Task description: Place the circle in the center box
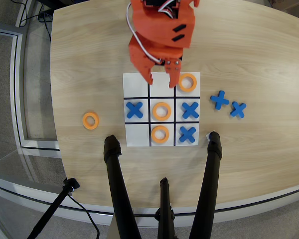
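On the table (79, 59): a white 3x3 grid board (137, 140) lies near the middle of the light wood top, seen in the overhead view.
Gripper: the orange gripper (162, 78) hangs over the board's top row with its jaws apart and nothing between them; one fingertip sits over the line between the top-left and top-middle cells, the other over the line between the top-middle and top-right cells.
Circle: the circle (162, 111) lies flat inside the center box (162, 100), clear of all four black lines.
Other rings: one orange ring (188, 82) in the top-right cell, just beside the gripper's fingertip; one (160, 134) in the bottom-middle cell; one (90, 120) loose on the wood, well left of the board.
Crosses: blue crosses in the middle-left (134, 110), middle-right (190, 110) and bottom-right (188, 134) cells; two more (220, 99) (238, 109) off the board to the right, near each other.
Open cells: top-left, top-middle and bottom-left hold no piece.
Edges: bare wood lies on both sides of the board; black tripod legs (118, 184) stand at its near edge.
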`<state>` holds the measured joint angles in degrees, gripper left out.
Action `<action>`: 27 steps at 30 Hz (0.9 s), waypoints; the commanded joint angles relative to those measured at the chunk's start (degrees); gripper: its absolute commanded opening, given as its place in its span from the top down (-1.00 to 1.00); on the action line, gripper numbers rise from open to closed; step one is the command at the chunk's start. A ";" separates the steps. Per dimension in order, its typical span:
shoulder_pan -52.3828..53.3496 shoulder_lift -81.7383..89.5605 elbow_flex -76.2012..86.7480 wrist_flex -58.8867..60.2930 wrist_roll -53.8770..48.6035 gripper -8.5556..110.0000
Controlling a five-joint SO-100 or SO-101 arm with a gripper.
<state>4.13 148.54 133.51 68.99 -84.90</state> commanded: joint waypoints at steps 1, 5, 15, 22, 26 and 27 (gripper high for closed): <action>1.23 8.09 8.53 -1.32 -1.14 0.57; 3.34 16.61 16.88 -1.85 -1.85 0.52; 2.72 32.96 36.74 -3.34 -2.29 0.52; 3.69 42.45 46.49 -2.46 -2.29 0.57; 6.06 43.68 49.13 -1.76 -2.29 0.79; 7.12 43.77 49.83 -1.85 -2.29 0.85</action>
<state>9.23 191.43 180.18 66.97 -86.92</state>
